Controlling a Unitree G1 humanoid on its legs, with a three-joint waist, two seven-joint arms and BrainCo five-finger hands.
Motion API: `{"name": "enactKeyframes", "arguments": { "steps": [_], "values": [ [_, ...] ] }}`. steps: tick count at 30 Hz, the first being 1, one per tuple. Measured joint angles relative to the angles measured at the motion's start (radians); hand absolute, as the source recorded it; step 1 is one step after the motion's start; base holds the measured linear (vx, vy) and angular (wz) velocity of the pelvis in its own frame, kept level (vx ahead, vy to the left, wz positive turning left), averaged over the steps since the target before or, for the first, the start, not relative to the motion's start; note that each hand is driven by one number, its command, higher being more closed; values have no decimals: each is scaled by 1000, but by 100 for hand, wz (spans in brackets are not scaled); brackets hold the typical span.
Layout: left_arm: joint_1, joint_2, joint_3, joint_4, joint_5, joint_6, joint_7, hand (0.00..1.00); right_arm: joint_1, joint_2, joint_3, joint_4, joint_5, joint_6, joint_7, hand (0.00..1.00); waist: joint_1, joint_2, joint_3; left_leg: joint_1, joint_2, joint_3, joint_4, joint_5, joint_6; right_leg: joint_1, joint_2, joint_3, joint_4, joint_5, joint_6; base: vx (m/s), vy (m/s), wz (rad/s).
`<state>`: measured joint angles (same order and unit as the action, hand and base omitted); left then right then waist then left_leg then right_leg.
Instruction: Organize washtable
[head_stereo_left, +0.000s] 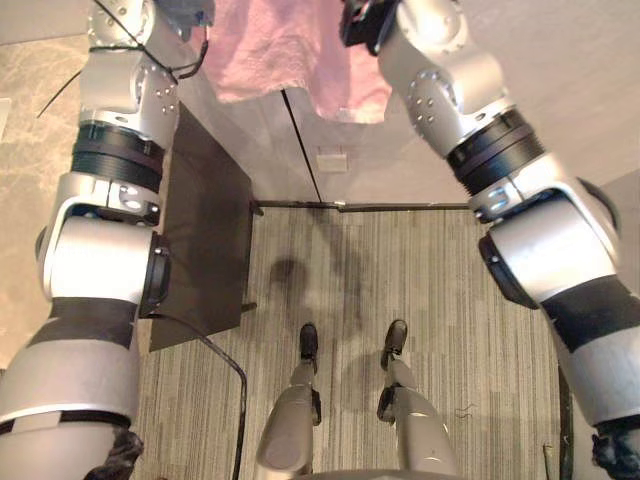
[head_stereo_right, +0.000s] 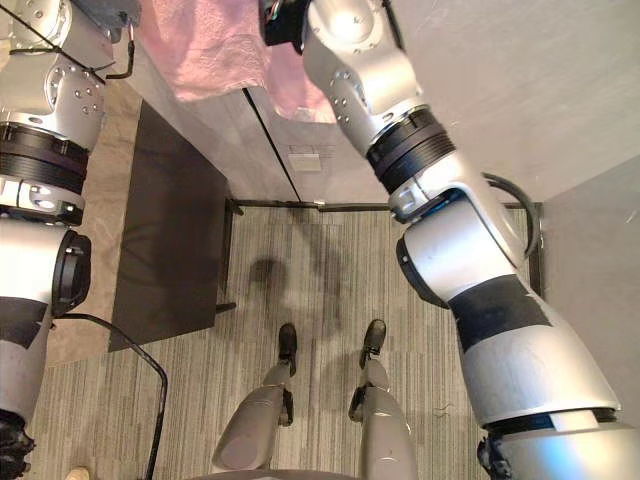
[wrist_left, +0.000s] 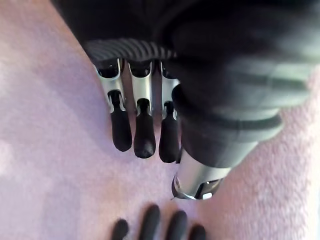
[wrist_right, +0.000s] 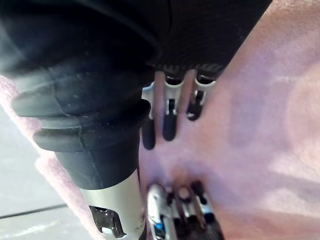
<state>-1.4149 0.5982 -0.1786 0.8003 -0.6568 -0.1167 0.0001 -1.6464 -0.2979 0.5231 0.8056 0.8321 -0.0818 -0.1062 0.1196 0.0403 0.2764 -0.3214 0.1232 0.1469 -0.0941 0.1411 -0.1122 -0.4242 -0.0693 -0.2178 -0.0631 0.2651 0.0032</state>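
A pink towel (head_stereo_left: 270, 50) lies at the top of the eye views, its edge hanging over the front of the grey cabinet (head_stereo_right: 330, 150). Both arms reach up onto it. In the left wrist view my left hand (wrist_left: 142, 125) lies flat on the towel (wrist_left: 50, 125) with straight fingers, and the dark tips of the other hand's fingers (wrist_left: 150, 222) point toward it. In the right wrist view my right hand (wrist_right: 170, 117) rests on the towel (wrist_right: 260, 100) with fingers extended, close to the left hand's fingers (wrist_right: 182, 210). Neither hand grips the cloth.
Grey cabinet doors (head_stereo_left: 400, 150) stand below the towel, with a dark bar along their base. A dark panel (head_stereo_left: 205, 240) leans at the left beside a marbled surface (head_stereo_left: 30, 150). Striped carpet (head_stereo_left: 470, 300) covers the floor below.
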Motion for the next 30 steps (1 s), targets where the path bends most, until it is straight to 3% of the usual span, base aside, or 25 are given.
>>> {"name": "enactKeyframes", "arguments": {
  "steps": [13,17,23,30],
  "values": [
    [168,47,92,6,-1,0,11,0,-3,-76,0,0,4,0,24,0,-6,0,0,17,13,63,-1,-1,9,1,-3,-2,28,0,1,-12,42,-1],
    [222,100,131,6,-2,0,24,0,67,-103,1,-52,19,0,44,0,-24,0,0,22,13,72,0,-1,9,1,-3,2,28,7,9,-1,35,-5],
    [298,175,151,6,-2,-1,25,0,324,-209,-1,-188,32,-9,91,0,-27,-1,0,39,13,90,0,-1,9,8,-1,21,28,7,9,6,25,-7],
    [308,215,195,32,-17,-7,25,0,687,-214,-171,-233,71,-23,110,0,-31,-23,0,59,11,105,0,-5,6,38,5,53,-9,-14,13,-5,12,-6]
  ]
}}
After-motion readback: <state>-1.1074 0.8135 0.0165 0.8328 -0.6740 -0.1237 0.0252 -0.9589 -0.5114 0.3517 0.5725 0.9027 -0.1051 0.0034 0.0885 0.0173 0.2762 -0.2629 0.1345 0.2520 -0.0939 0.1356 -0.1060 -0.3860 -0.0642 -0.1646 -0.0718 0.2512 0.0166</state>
